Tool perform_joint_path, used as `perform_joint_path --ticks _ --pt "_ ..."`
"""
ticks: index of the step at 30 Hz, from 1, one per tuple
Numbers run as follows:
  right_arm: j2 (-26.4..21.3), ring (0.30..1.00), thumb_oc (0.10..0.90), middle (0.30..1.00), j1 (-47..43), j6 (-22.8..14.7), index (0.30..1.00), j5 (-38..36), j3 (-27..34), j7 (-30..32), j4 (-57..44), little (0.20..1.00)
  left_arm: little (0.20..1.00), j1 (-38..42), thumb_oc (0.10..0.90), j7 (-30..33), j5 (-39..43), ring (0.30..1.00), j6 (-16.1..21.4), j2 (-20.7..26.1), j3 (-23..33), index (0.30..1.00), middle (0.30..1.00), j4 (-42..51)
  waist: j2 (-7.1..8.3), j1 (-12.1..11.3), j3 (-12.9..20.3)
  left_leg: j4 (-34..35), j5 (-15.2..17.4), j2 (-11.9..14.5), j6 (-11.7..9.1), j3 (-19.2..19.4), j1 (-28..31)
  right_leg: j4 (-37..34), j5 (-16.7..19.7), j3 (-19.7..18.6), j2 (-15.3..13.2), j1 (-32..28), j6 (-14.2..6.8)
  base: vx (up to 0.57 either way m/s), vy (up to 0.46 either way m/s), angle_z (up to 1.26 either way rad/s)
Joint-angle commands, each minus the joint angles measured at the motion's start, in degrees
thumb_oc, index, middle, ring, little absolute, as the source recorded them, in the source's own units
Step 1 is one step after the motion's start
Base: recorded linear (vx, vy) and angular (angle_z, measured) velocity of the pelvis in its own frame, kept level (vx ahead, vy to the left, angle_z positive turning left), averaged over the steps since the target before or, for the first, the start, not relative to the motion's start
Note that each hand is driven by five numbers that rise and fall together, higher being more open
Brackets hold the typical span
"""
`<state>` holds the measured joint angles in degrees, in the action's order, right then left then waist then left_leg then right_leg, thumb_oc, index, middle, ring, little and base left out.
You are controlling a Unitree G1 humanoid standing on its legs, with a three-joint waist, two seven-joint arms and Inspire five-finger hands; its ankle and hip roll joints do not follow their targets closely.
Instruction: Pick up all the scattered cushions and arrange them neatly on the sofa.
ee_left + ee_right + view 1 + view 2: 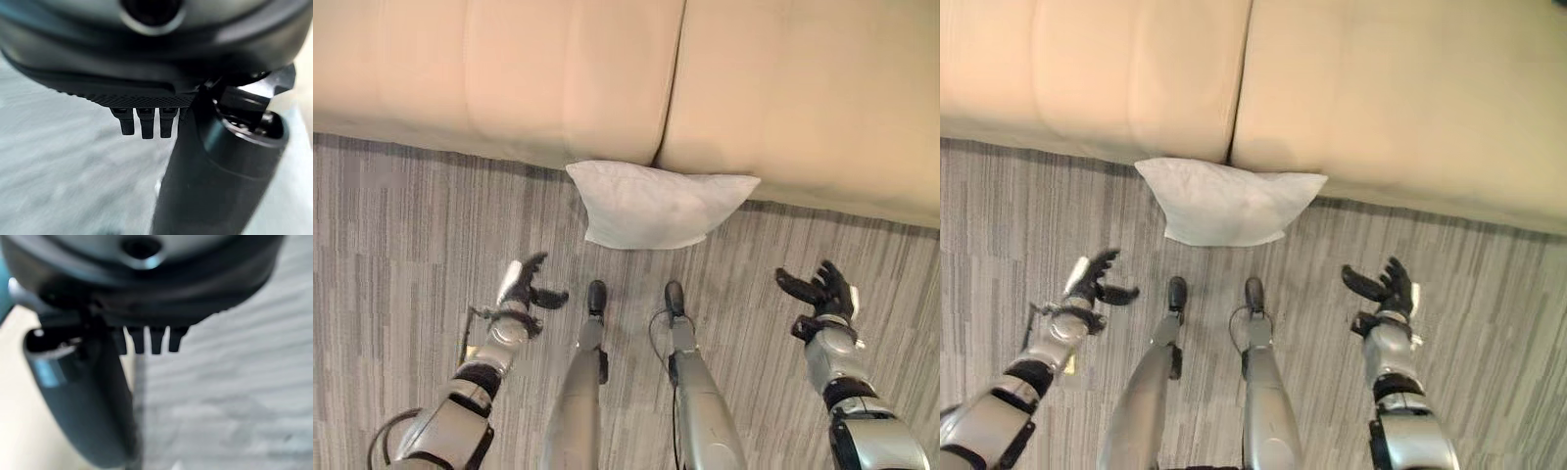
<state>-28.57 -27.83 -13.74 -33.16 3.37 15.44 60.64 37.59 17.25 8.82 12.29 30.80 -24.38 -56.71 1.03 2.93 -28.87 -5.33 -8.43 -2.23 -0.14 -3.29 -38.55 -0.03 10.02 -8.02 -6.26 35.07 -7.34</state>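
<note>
A white cushion [661,204] lies on the floor at twelve o'clock from the robot, its far edge touching the base of the beige sofa [783,88] where the two seat sections meet. The sofa spans the whole far side. Grey striped carpet [401,245] covers the floor. The left hand [524,286] hangs at about ten o'clock, the right hand [822,290] at two o'clock, both with fingers spread, empty, well apart from the cushion.

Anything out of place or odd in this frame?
Yes: a white cushion lies on the carpet against the sofa's front, below the seam between its two seat pads, not on the seat. Both hands, left and right, are open and empty.
</note>
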Motion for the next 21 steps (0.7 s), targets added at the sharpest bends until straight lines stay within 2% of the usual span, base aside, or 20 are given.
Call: perform_joint_path --ticks 1,7,8,12,14,21 --pt "-5.62 0.900 0.800 0.900 -0.98 -6.92 0.900 -3.60 0.60 2.43 -2.19 0.900 0.900 3.48 0.800 8.34 -2.75 0.900 6.81 0.19 0.91 0.900 0.900 5.53 -3.06 -0.72 0.80 4.35 1.45 2.78 -5.41 -3.11 1.96 4.62 -6.75 2.34 -1.82 -1.89 -3.50 -0.01 0.004 0.06" --pt "-7.87 0.900 0.800 0.900 -7.42 -6.87 0.900 -6.45 -4.28 -1.24 -0.95 0.900 0.900 10.99 0.800 7.51 6.70 0.900 10.04 1.80 2.83 0.900 0.900 10.01 -3.71 -0.37 -0.90 4.53 0.98 1.48 -5.70 -3.70 -3.22 3.50 -5.57 3.10 -2.34 2.67 -3.80 0.00 0.014 0.05" --pt "-8.96 0.900 0.800 0.900 -10.59 -7.21 0.900 -6.00 -6.88 -2.23 -1.84 0.900 0.900 13.64 0.800 6.29 10.73 0.900 11.10 2.04 3.73 0.900 0.900 9.72 -3.70 -0.57 -0.91 4.50 0.86 1.16 -5.73 -3.97 -5.37 3.15 -5.35 3.25 -2.30 4.55 -3.93 0.01 0.011 0.06" --pt "-10.65 0.900 0.800 0.900 -16.52 -8.53 0.900 -6.81 -9.95 -2.90 -4.26 0.900 0.900 18.38 0.800 3.83 20.14 0.900 13.06 1.54 5.99 0.900 0.900 7.93 -3.56 -0.77 -0.92 4.39 0.88 0.79 -5.68 -4.11 -8.83 2.89 -5.26 3.15 -1.79 8.18 -4.04 0.01 0.004 0.02" --pt "-10.90 0.900 0.800 0.900 -20.21 -8.17 0.900 -8.35 -12.13 -4.19 -3.96 0.900 0.900 20.99 0.800 0.80 26.30 0.900 13.04 0.72 6.48 0.900 0.900 5.90 -3.76 -0.76 -0.92 4.11 0.90 0.59 -5.58 -4.26 -11.14 2.93 -5.44 3.13 -1.57 10.31 -4.05 0.04 0.015 0.03" --pt "-9.26 0.900 0.800 0.900 -28.54 -7.29 0.900 -15.35 -16.88 -9.00 -2.56 0.900 0.900 27.92 0.800 -3.85 31.84 0.900 11.61 -1.21 4.11 0.900 0.900 -0.32 -3.56 -0.35 -0.92 4.04 0.68 0.59 -5.52 -4.53 -14.83 3.12 -5.64 3.37 -1.10 14.18 -4.08 0.03 0.000 0.02"
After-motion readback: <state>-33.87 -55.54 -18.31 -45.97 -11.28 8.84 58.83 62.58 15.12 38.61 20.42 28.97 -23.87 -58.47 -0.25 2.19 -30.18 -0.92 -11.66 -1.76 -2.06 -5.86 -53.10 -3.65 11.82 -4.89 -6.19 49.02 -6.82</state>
